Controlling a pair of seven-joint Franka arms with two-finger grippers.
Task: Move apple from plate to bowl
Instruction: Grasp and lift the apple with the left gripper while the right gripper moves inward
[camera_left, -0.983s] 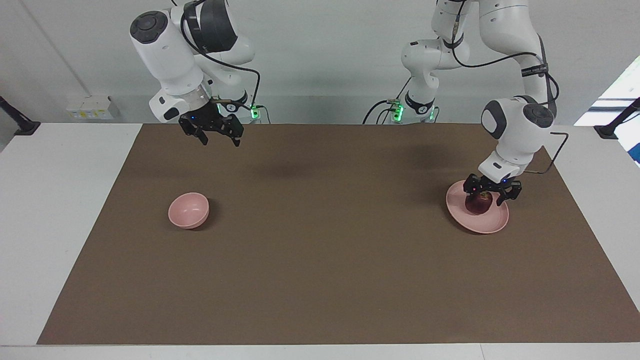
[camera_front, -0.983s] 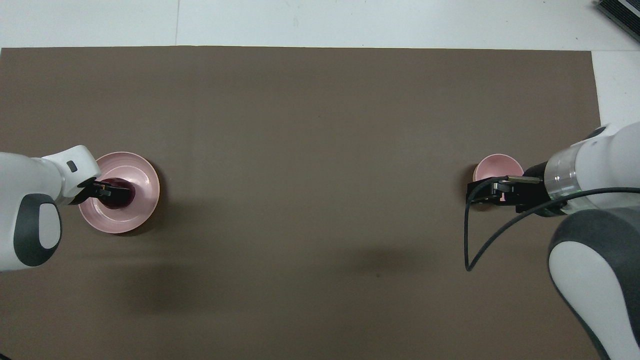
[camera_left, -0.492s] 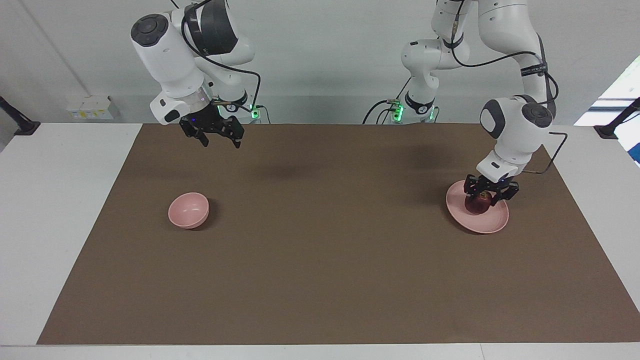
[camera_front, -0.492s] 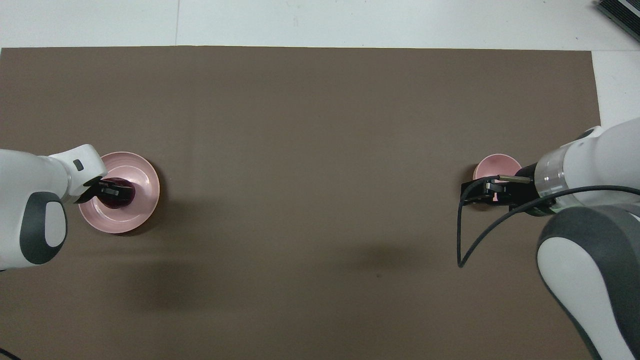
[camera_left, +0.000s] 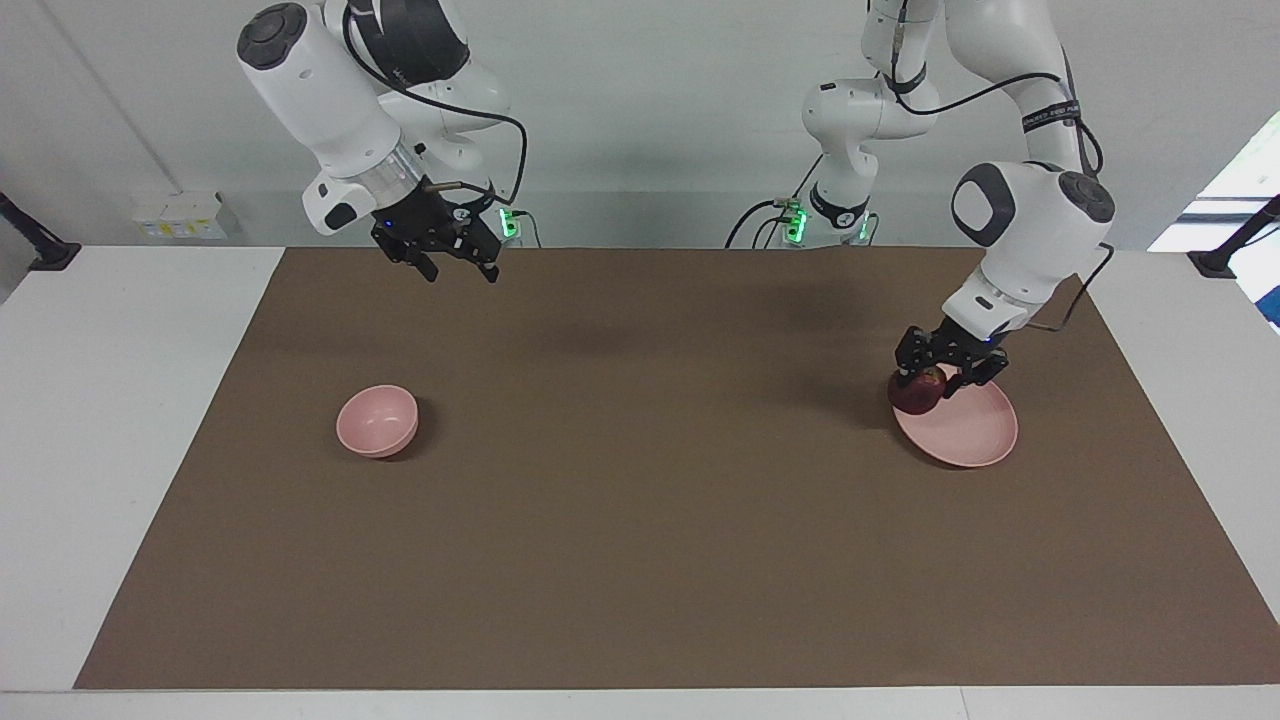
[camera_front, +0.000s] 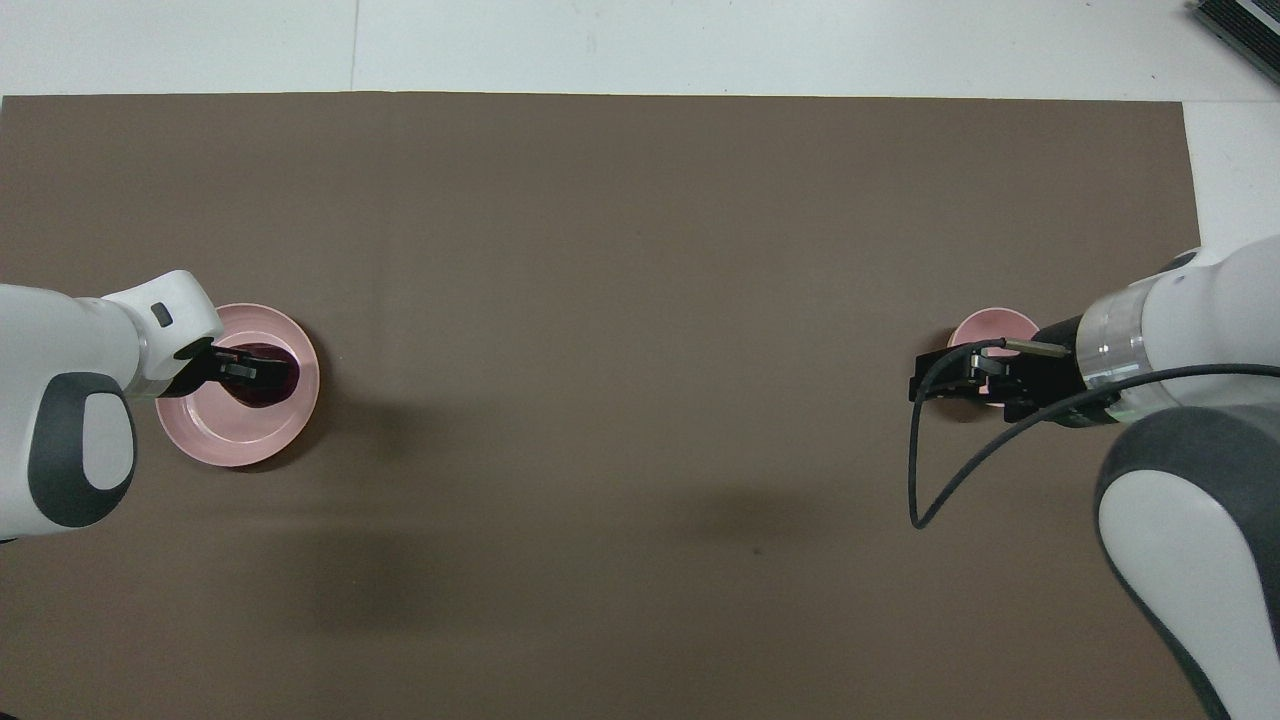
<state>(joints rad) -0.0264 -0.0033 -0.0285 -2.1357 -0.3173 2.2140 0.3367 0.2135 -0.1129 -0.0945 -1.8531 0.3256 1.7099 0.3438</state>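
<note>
Over the plate's (camera_left: 965, 430) edge toward the table middle hangs the apple (camera_left: 917, 391), pinched in the left gripper (camera_left: 944, 369) and, as I read it, lifted just clear of the plate. Bowl (camera_left: 377, 420) sits well apart, toward the right arm's end of the brown mat (camera_left: 640, 520), so the carry runs straight along the table w/ nothing between. Apple is round, no long axis to mind. Bowl is empty; plate has nothing else on it. Right gripper (camera_left: 458, 263) waits high roughly above the bowl, fingers spread, holding nothing. It's closer to the bowl, but the left arm has the fruit. Bowl is only just wider than the apple, so the drop prob. needs good centring.
</note>
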